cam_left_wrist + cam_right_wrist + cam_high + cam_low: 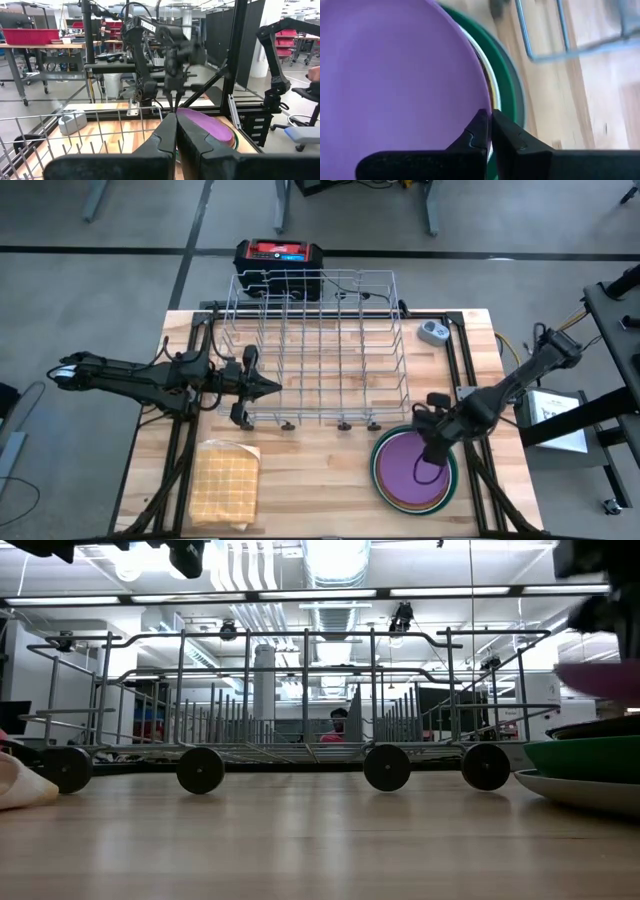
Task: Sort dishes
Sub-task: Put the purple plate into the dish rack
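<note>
A stack of round plates (384, 480) lies on the table near the front right, with a green plate (585, 755) showing in it. The purple plate (405, 465) is on top, tilted, and my right gripper (432, 455) is shut on it from above. My left gripper (272, 387) hangs shut and level by the left side of the wire dish rack (320, 350), holding nothing. The rack stands on small black wheels (200, 769) in the middle of the table. My right gripper pinches the purple plate's rim (486, 106) between its two fingers, on the plate's far side. The fingers point steeply down. That rim is raised above the stack (600, 680) and the plate slopes down toward the table's near edge (220, 131). Whether its low side still touches the stack I cannot tell.
A square tan waffle-patterned cloth (225, 480) lies at the front left. A small round grey-blue gadget (433, 332) sits at the far right, beside the rack. A red and black box (280, 255) stands behind the rack. People show in the room beyond the table.
</note>
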{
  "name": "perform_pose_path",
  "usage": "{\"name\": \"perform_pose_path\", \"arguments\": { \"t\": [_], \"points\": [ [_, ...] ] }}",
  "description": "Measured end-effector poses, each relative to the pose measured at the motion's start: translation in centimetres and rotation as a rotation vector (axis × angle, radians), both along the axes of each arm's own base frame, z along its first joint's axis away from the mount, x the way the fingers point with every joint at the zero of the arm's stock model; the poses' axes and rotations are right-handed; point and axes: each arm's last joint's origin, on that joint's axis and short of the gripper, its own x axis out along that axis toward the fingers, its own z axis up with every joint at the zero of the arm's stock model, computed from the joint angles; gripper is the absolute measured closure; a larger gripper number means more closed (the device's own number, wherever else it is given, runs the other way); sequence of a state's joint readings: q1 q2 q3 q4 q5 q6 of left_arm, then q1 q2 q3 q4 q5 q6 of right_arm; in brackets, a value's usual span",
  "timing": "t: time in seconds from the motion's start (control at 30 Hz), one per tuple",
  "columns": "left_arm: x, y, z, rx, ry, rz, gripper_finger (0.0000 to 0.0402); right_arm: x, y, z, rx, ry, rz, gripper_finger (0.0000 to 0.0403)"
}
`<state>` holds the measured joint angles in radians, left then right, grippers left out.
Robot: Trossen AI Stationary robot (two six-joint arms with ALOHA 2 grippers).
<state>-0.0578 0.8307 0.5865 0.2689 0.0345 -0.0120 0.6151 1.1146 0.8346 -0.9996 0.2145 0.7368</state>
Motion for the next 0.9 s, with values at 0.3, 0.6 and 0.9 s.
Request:
{"name": "perform_pose_path", "arguments": {
  "t": [0.3, 0.6, 0.9],
  "points": [
    [0.0, 0.0, 0.2, -0.002, -0.013, -0.001, 0.0401, -0.4, -0.9, 7.3, -0.075, -0.312, 0.094, 0.0403],
    [-1.8, -0.4, 1.6, -0.012, -0.105, -0.038, 0.0401, 0.2, -1.8, 16.8, -0.612, -0.623, 0.165, 0.0403],
    [-5.0, -0.6, 2.2, -0.015, -0.205, -0.062, 0.0401, 3.5, -3.9, 22.7, -1.109, -0.651, -0.048, 0.0403]
  ]
}}
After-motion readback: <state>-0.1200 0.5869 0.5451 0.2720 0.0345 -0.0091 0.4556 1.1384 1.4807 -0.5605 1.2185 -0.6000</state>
